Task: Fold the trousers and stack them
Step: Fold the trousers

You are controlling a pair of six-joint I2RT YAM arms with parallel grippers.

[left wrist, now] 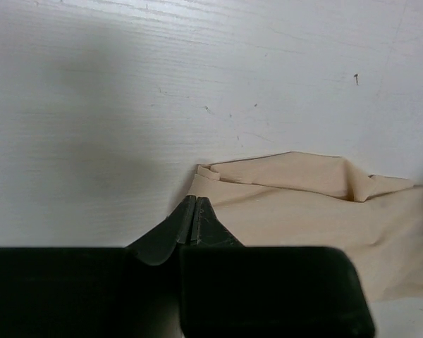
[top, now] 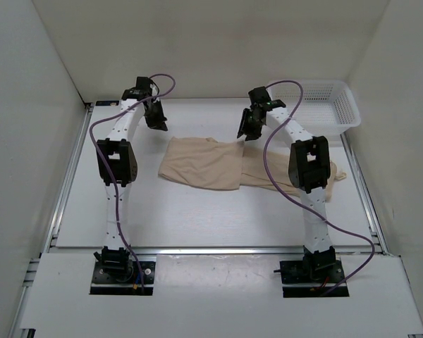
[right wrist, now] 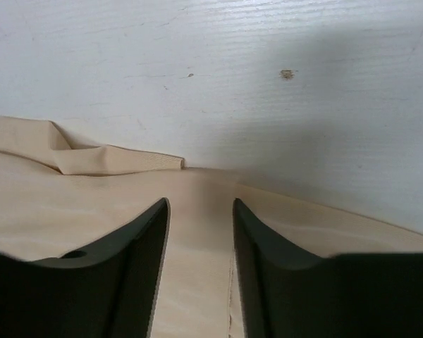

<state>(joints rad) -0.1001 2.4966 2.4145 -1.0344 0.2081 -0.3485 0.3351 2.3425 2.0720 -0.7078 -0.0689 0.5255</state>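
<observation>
Shows the left hand (left wrist: 194, 202) clenched tight, nothing seen between its fingers, tips just beside a corner of the beige trousers (top: 204, 163). Shows the right hand (right wrist: 201, 205) released, fingers apart, right above the cloth. Finds the trousers lying wrinkly on the white surface (top: 197, 215), under the right hand.

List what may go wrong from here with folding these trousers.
1. The left gripper is shut beside the corner of the trousers, with no cloth seen between its fingers. A lift may come up empty.
2. The right gripper is open at the cloth's back edge. Closing there might pinch only one layer or bunch it.
3. The right arm's purple cable hangs over the trousers and could drag them.
</observation>
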